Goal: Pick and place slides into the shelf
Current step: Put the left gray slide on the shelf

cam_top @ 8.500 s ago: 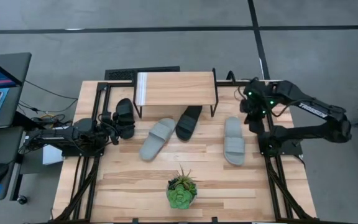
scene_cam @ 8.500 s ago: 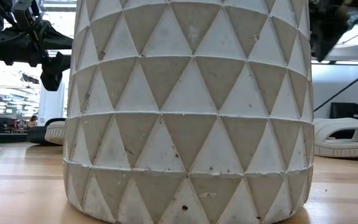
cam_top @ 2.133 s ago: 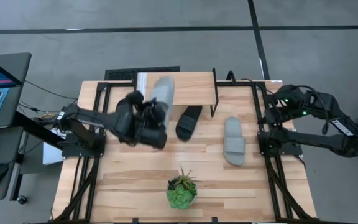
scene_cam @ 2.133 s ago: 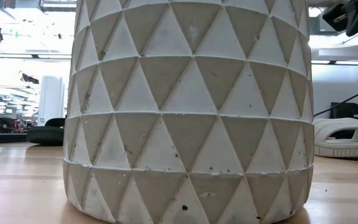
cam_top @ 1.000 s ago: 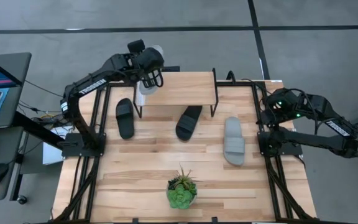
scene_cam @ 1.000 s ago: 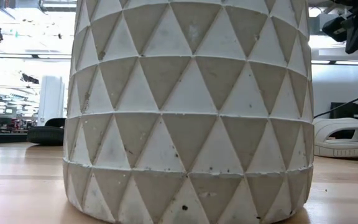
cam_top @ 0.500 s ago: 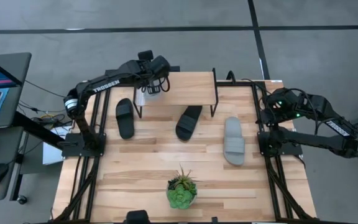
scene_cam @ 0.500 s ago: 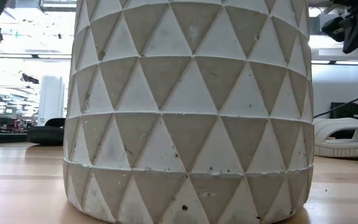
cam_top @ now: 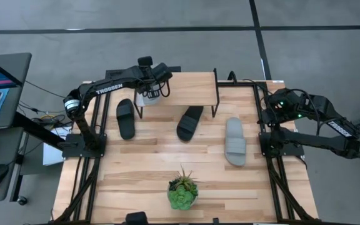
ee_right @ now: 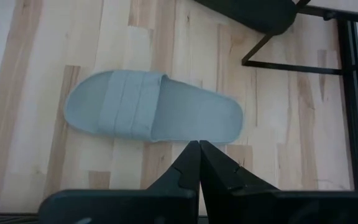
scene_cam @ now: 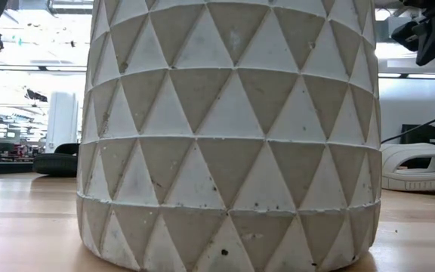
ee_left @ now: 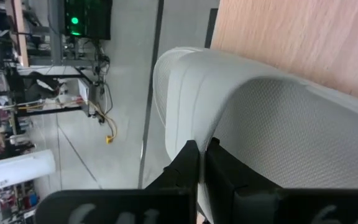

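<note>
My left gripper [cam_top: 153, 87] hangs over the left end of the shelf [cam_top: 186, 89], shut on a light grey slide [ee_left: 272, 118]. From above only a pale bit of that slide [cam_top: 149, 96] shows under the gripper. One black slide [cam_top: 125, 117] lies on the table left of the shelf. Another black slide [cam_top: 189, 122] lies with its far end under the shelf. A second grey slide [cam_top: 235, 141] lies flat at the right. My right gripper [ee_right: 199, 157] waits shut, raised above it at the table's right edge. My left gripper pinches the grey slide between its two fingers [ee_left: 190, 163]. They come slanting down from above, at a pale smooth band [ee_left: 185, 112] beside the dotted surface. The fingers hide the exact spot. Whether the slide rests on the shelf cannot be seen.
A green plant [cam_top: 182, 192] in a white triangle-patterned pot [scene_cam: 232, 128] stands near the table's front edge and fills the low view. Bare wood lies between the pot and the slides. A desk with a screen and a phone stands left of the table.
My left gripper has risen a little with the grey slide, from over the table on the shelf's near side to the shelf's left end. The slide, plainly visible before, is now mostly hidden under the gripper.
</note>
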